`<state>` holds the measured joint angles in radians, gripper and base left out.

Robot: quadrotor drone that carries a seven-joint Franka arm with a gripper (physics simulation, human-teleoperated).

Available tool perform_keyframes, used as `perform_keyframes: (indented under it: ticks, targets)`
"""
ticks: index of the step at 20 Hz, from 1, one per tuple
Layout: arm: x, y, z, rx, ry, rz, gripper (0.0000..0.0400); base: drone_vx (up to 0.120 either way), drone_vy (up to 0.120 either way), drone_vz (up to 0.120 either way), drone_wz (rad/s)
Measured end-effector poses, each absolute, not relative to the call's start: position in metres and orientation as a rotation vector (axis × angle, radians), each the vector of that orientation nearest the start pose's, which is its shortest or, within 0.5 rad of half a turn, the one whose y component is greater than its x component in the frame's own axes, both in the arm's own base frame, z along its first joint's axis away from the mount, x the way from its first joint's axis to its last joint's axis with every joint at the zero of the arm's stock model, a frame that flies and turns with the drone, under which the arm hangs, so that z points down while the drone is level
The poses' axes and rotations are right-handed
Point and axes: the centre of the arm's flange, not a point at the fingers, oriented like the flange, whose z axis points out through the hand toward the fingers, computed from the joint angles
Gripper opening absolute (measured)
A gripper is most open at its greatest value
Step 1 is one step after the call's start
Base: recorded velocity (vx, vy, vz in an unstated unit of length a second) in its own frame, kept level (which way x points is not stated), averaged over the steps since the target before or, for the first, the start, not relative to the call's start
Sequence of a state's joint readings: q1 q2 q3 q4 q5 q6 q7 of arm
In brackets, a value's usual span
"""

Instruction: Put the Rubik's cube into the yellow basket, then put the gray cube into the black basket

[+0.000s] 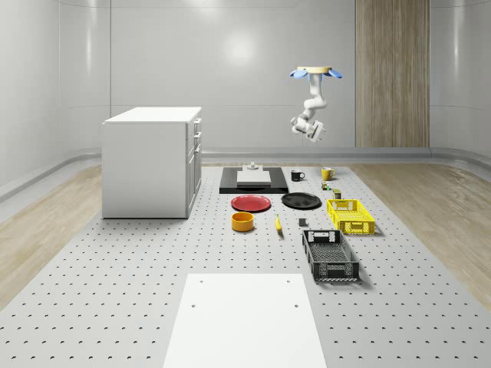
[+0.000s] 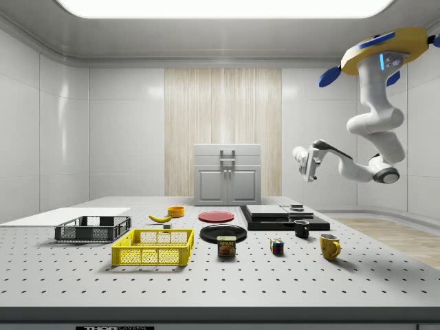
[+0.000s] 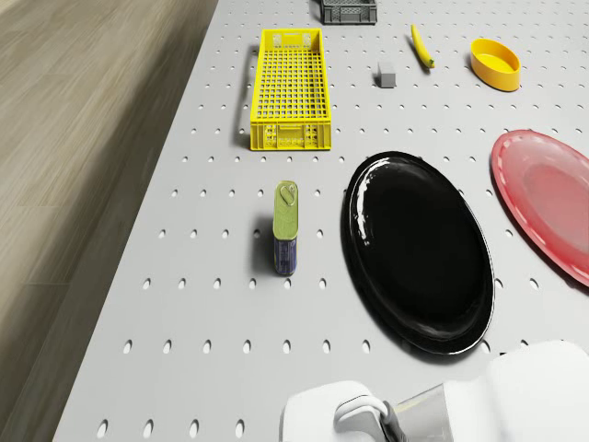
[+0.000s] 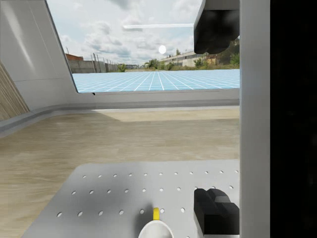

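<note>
— Hovering high over the far end of the worktop (image 1: 115,307), is it?

— Yes, the drone (image 2: 385,51) hangs in the air above the yellow mug (image 2: 329,246) and black mug (image 2: 302,229), arm bent, the pincer (image 2: 303,163) held well above everything; whether its fingers are apart or together I cannot tell.

— What lies under it?

— The Rubik's cube (image 2: 277,247) sits on the worktop between the yellow mug and a Spam can (image 2: 226,245), with the black plate (image 3: 419,250) and red plate (image 3: 549,201) nearby. The can stands between the Rubik's cube and the yellow basket (image 3: 290,89).

— And the baskets?

— Both look empty — the black basket (image 1: 330,255) is beyond the yellow one. The gray cube (image 3: 386,75) rests near the banana (image 3: 421,46), beside the yellow bowl (image 3: 495,63).
</note>
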<state>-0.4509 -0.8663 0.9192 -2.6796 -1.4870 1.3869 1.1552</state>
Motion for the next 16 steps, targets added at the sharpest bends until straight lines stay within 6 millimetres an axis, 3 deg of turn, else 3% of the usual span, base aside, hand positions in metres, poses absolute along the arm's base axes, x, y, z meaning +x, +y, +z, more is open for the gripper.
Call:
perform_keyframes:
  ticks: [3, 7, 12, 16]
  targets:
    - [0.307, 0.052, 0.507, 0.531, -0.234, 0.778, 0.04, 0.12, 0.0, -0.12, 0.0]
    - [0.307, 0.027, 0.496, 0.262, -0.119, 0.786, 0.04, 0.12, 0.0, -0.12, 0.0]
    - [0.307, 0.011, 0.492, 0.107, -0.051, 0.786, 0.04, 0.12, 0.0, -0.12, 0.0]
    - [0.307, 0.005, 0.491, 0.052, -0.026, 0.785, 0.04, 0.12, -0.11, -0.12, 0.0]
